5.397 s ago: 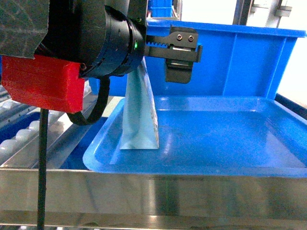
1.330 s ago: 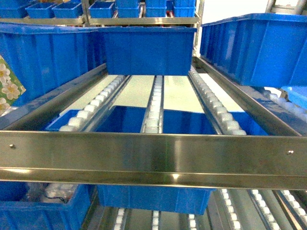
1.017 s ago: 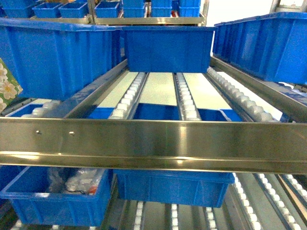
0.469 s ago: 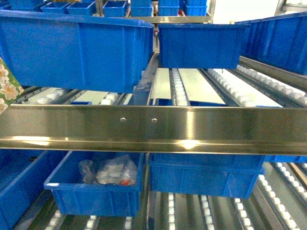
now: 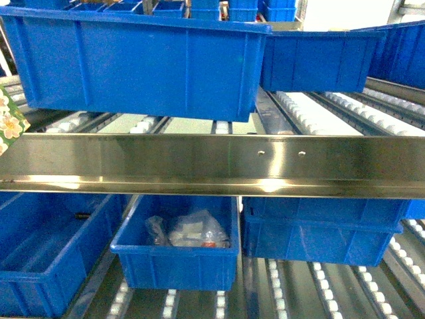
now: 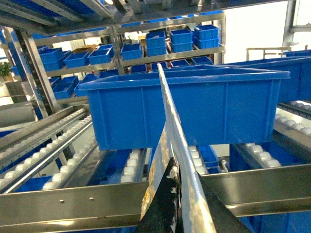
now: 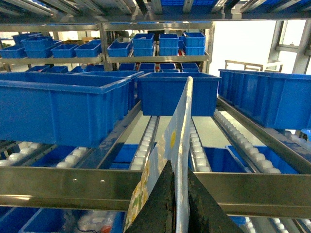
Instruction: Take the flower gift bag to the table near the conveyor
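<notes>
Flower gift bag (image 6: pixel 167 160) is held edge-on in both wrist views, rising upright from between dark fingers at the bottom of each frame. Left tool (image 6: pixel 176 213): fingers together, clamped on the bag's lower part. Right tool (image 7: pixel 176 208): same, pinching the bag (image 7: pixel 177 145) from below. In the head view only a sliver of floral print (image 5: pixel 8 123) shows, at the left edge just above the steel rail (image 5: pixel 212 166).

Landmark: steel rail of the conveyor (image 5: pixel 319 109). Bag sits on the near side of that rail, clear of the roller lanes, not touching any blue bin (image 5: pixel 139 63). A smaller bin (image 5: pixel 179 249) with bagged parts lies below the rail.

Step in hand, as judged: carry phase. Bag is lifted and gripped by both arms; robot faces the rack. No white tabletop is visible in any view.

Next move calls for: bring the tabletop into sight by turning the base away from the rack, keep both grips closed and the bag upright, avoid brushing the rail, then lower and release.
</notes>
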Motion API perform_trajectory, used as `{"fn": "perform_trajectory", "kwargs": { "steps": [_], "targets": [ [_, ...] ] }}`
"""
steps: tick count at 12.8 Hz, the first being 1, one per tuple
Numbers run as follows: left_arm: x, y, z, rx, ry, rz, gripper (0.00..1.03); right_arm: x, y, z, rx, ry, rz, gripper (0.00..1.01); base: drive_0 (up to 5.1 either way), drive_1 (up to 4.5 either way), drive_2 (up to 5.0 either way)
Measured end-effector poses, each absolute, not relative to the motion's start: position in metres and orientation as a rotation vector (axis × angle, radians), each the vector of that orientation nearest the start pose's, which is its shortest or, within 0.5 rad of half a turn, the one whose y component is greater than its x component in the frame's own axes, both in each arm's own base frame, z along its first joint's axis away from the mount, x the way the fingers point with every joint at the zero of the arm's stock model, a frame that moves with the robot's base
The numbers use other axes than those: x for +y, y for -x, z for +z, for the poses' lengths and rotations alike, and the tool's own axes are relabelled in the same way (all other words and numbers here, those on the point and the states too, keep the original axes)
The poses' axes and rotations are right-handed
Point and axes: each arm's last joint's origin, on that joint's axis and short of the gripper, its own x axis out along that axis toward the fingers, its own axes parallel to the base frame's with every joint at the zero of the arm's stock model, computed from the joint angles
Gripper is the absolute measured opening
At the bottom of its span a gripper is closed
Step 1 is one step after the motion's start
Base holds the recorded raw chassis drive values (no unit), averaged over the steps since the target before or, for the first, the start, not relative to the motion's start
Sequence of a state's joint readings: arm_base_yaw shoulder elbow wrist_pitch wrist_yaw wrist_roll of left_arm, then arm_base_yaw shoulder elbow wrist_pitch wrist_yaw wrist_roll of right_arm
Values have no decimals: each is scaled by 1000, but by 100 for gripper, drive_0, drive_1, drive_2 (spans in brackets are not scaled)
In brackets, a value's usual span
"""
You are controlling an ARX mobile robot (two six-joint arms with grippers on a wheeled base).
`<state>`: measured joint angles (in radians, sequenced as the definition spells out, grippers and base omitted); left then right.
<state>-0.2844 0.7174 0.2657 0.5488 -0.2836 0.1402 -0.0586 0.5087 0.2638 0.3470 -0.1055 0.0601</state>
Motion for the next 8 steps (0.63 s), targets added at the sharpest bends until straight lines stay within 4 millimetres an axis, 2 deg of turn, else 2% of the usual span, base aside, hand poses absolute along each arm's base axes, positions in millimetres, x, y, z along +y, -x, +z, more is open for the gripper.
{"fn": "perform_trajectory", "kwargs": {
  "steps": [8],
  "targets": [
    [-38, -159, 233, -92, -113, 5, 2, -5, -138, 241, -102, -52, 50, 3, -481, 133, 352]
  ]
}}
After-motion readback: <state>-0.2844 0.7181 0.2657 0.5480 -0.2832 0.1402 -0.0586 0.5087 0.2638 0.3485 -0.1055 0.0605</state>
